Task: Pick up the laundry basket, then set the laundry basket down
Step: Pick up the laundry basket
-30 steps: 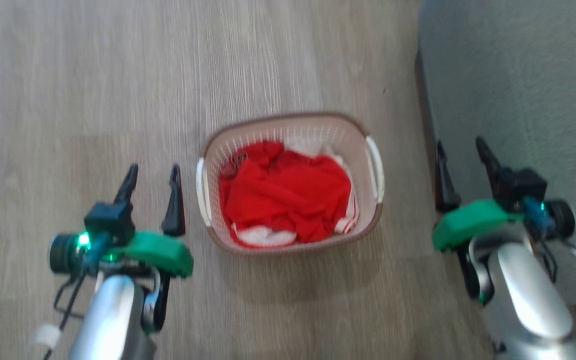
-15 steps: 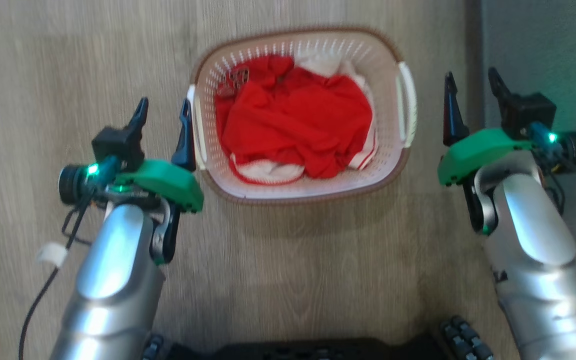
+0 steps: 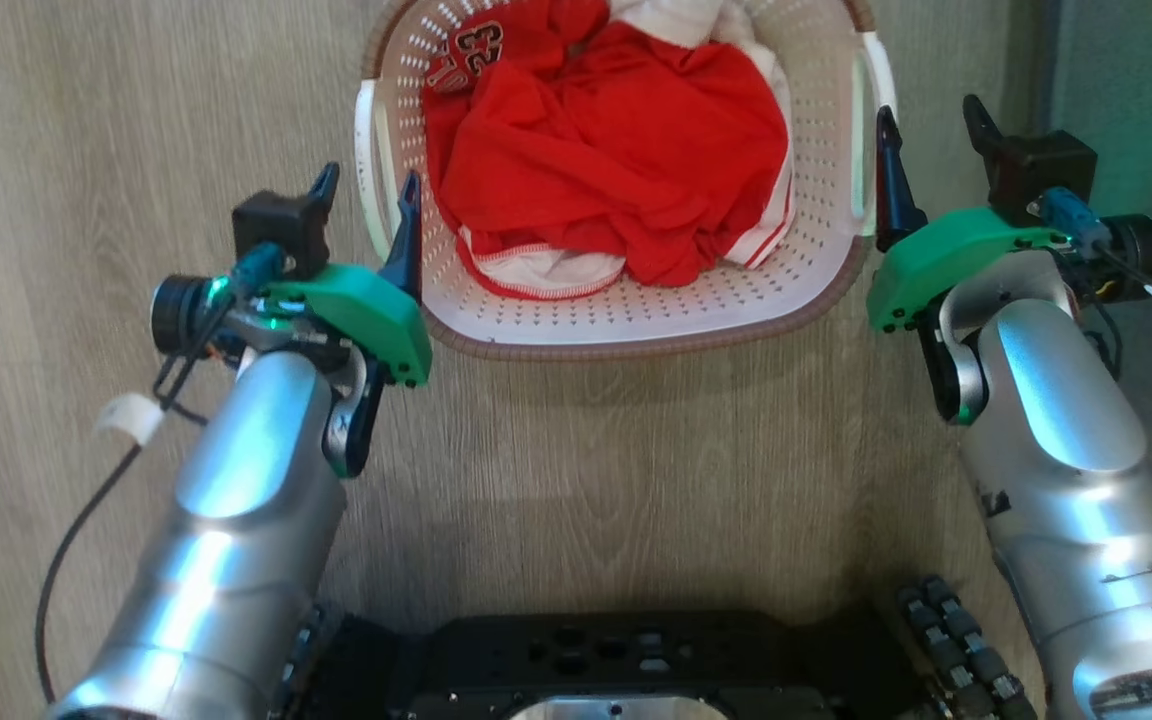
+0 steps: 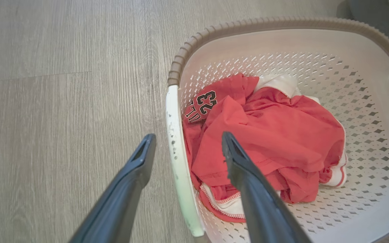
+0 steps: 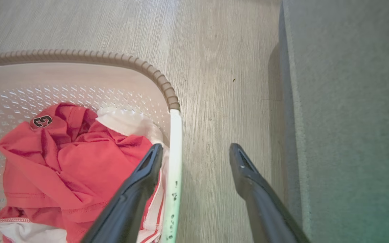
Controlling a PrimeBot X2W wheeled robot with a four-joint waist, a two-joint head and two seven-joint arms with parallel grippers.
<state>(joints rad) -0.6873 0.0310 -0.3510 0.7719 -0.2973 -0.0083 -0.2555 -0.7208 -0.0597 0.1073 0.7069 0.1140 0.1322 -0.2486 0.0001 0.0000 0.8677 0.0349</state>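
Our left gripper (image 3: 368,178) and right gripper (image 3: 928,108) hang wide open, each straddling one of the white handles (image 4: 176,135) of the laundry basket (image 3: 636,310), which sits on the wooden floor (image 3: 576,480) ahead. On the red shirt (image 3: 616,170) inside, we read the number "23" (image 4: 205,101); the smaller lettering beside it is illegible.

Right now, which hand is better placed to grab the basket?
Left, narrowly. Both are open, but the left hand straddles the left handle near mid-gap, while the right handle sits close beside one finger of the right hand.
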